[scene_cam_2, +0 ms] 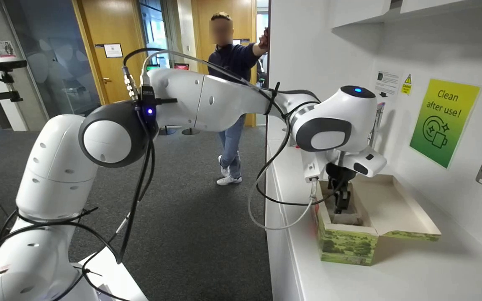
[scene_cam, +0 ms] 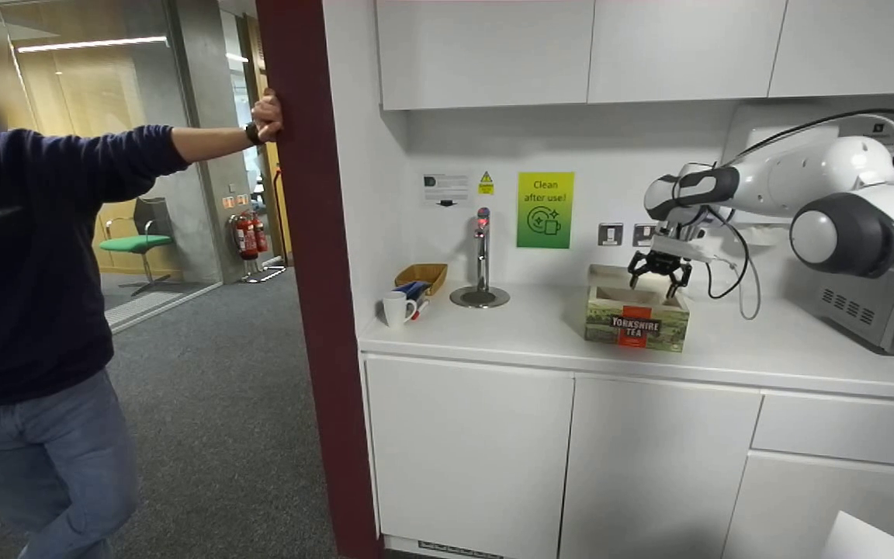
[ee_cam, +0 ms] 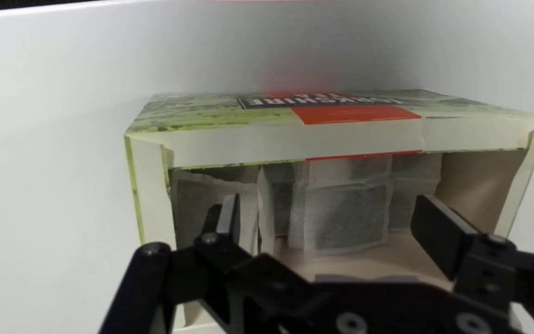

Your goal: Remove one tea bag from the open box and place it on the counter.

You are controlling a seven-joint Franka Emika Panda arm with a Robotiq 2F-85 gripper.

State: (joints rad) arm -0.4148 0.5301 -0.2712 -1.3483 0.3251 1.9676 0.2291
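Green-printed cardboard forms the rectangular tea box (scene_cam: 637,324), set on the long flat white counter (scene_cam: 493,334) in an exterior view, the black 2-fingered claw (scene_cam: 653,290) held at its open top; in an exterior view the hinged cream lid (scene_cam_2: 396,205) is shown folded back; in the wrist view the fingers (ee_cam: 438,236) are parted, nothing grasped, their spread aligned with the box's long axis; inside, several whitish paper tea bags are framed between them, towards the printed front (ee_cam: 364,113); their depth cannot be told.

Counter (scene_cam: 524,320) with box (scene_cam: 636,324), mug (scene_cam: 396,310), basket (scene_cam: 425,275)
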